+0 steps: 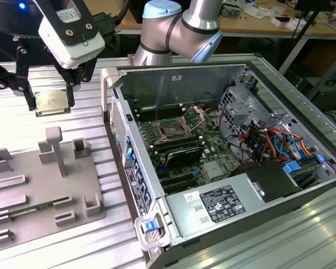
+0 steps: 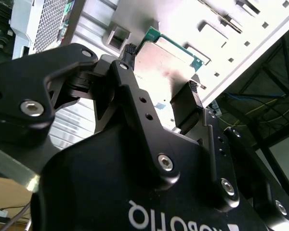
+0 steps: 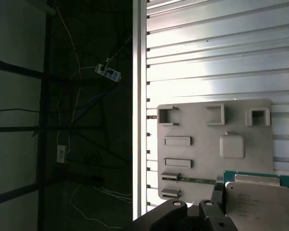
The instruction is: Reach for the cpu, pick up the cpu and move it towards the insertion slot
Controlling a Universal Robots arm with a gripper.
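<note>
At the exterior view's left, the gripper [image 1: 51,95] hangs above the ribbed metal tabletop [image 1: 22,120] with its black jaws pinching the cpu [image 1: 51,102] by two opposite edges. The chip is lifted clear of the tabletop, its silvery top plate roughly level. In the second wrist view the fingers [image 2: 187,103] press against the sides of the cpu [image 2: 166,60], whose thin green rim shows at its corners. In the first wrist view the cpu [image 3: 256,204] sits just beyond the gripper's dark body, with the pale top plate facing the camera.

Below and nearer the camera in the exterior view lies a grey fixture plate [image 1: 39,190] with raised blocks and shallow pockets; the same fixture plate [image 3: 202,144] appears in the first wrist view.

Toward the exterior view's right stands the open computer case [image 1: 224,162], lying on its side. Inside it, on the green motherboard [image 1: 213,168], the insertion slot [image 1: 173,129] shows a dark centre, with its metal bracket [image 1: 195,116] hinged up. The cpu is well apart from this slot, outside the case wall.
</note>
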